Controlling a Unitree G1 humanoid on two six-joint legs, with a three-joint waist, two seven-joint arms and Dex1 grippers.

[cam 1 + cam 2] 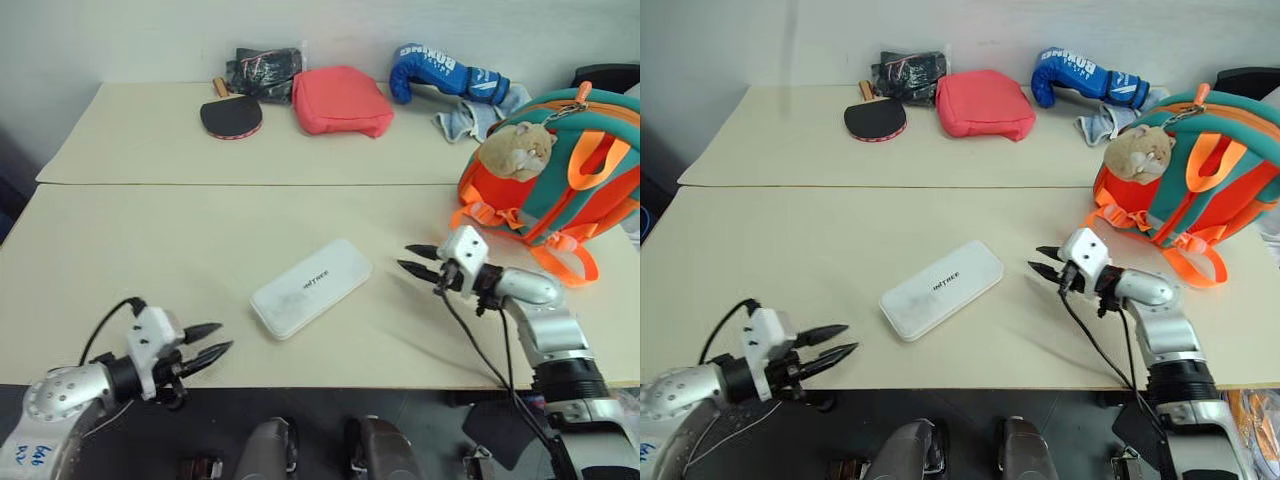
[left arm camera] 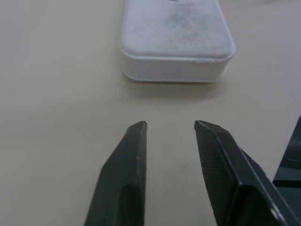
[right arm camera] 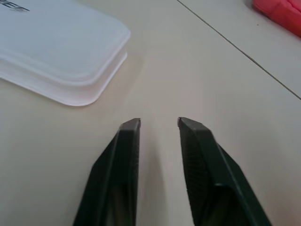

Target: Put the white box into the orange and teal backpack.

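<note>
The white box (image 1: 310, 287) lies flat and slantwise in the middle of the near table. My left gripper (image 1: 226, 336) hovers at the table's front edge, left of the box, pointing at its near end (image 2: 176, 42); its fingers stand slightly open with nothing between them. My right gripper (image 1: 403, 256) is just right of the box's far end (image 3: 56, 52), pointing left at it, also slightly open and empty. The orange and teal backpack (image 1: 590, 190) stands at the table's right edge behind my right arm, with a tan plush charm (image 1: 515, 148) on its front.
On the far table lie a red padded pouch (image 1: 340, 100), a black table-tennis paddle (image 1: 231, 117), a dark bundle (image 1: 262, 68), a blue boxing glove (image 1: 445, 72) and a grey cloth (image 1: 480, 115). A seam (image 1: 250, 184) divides the two tables.
</note>
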